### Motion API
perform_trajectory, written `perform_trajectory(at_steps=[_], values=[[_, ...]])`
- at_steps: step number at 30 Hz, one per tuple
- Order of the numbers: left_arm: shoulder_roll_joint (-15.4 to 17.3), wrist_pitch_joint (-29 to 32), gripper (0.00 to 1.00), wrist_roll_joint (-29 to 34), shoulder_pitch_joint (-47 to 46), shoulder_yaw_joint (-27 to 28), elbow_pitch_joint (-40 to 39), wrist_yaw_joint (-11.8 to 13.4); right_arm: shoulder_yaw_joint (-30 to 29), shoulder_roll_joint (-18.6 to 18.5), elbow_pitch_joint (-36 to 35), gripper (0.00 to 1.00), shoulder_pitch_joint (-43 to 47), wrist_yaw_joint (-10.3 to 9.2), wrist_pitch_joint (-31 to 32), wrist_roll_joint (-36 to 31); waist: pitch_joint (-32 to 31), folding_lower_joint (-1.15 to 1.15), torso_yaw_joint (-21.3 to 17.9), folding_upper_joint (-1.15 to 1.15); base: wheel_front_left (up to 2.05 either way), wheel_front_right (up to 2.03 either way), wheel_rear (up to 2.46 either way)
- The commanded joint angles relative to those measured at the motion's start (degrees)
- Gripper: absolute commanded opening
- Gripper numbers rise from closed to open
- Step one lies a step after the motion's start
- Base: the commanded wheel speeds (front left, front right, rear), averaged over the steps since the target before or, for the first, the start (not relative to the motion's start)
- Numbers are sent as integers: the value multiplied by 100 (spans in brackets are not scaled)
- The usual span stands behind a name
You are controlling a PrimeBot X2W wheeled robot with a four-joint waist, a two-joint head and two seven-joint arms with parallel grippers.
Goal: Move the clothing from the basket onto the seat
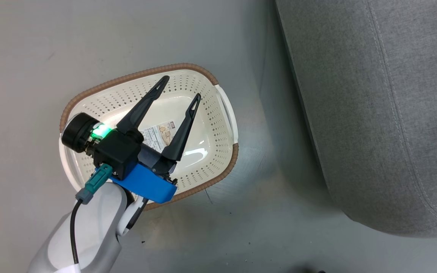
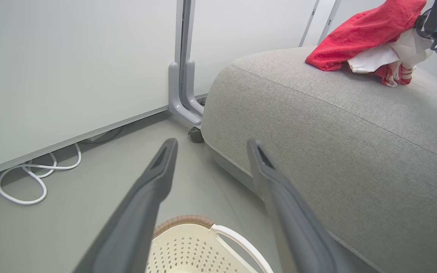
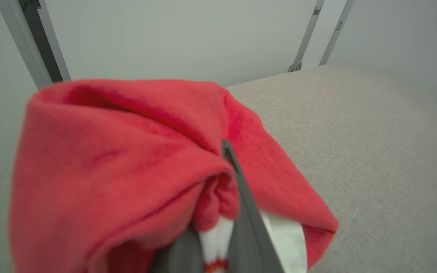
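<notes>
The cream basket [image 1: 218,151] with a brown rim stands on the grey floor, its labelled bottom bare. My left gripper [image 1: 180,90] hangs over it, open, with nothing between its fingers; its own view shows the same open gripper [image 2: 211,146] above the basket's rim [image 2: 182,220]. To the right is the large grey seat [image 1: 374,113]. Red clothing [image 2: 362,30] with white trim lies bunched on the seat [image 2: 336,132]. My right gripper [image 3: 222,151] is shut on that clothing [image 3: 120,159], just above the seat [image 3: 374,144]; one finger is buried in the fabric.
A white cable [image 2: 25,182] loops on the floor by a pale wall panel. A grey metal post [image 2: 182,76] on a small wheel stands between the panel and the seat. Open grey floor [image 1: 32,57] surrounds the basket.
</notes>
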Motion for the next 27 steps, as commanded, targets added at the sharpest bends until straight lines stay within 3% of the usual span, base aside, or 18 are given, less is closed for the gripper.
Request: perform_trajectory(at_steps=[1,5,7,8,10,11,27], values=[[-1,-26,100,17,-71,24,1,-10,-37,31,-41,0,81,1,-31,-57,-14,-1,-12,0,0,0,0],[-16,-26,100,11,-76,-13,17,-10,-213,176,-125,0,181,1,-31,-288,-72,-1,-44,0,0,0,0],[-41,-26,100,-4,-82,-37,39,-10,-212,252,-88,36,208,1,-31,-398,-138,-1,-48,0,0,0,0],[-54,-26,100,-19,-79,-44,52,-10,-192,271,-83,47,205,1,-31,-426,-177,-1,-46,0,0,0,0],[-77,-26,100,-53,-29,-50,91,-10,-148,299,-47,92,259,1,-21,-483,-301,-1,-40,0,0,0,0],[-88,-26,100,-52,4,-39,102,-10,-110,313,-36,100,304,1,-14,-514,-377,-1,-34,0,0,0,0],[-607,-26,100,-324,1255,529,486,-10,931,614,-115,100,1454,1,210,-455,-2316,-1,108,0,0,0,0]])
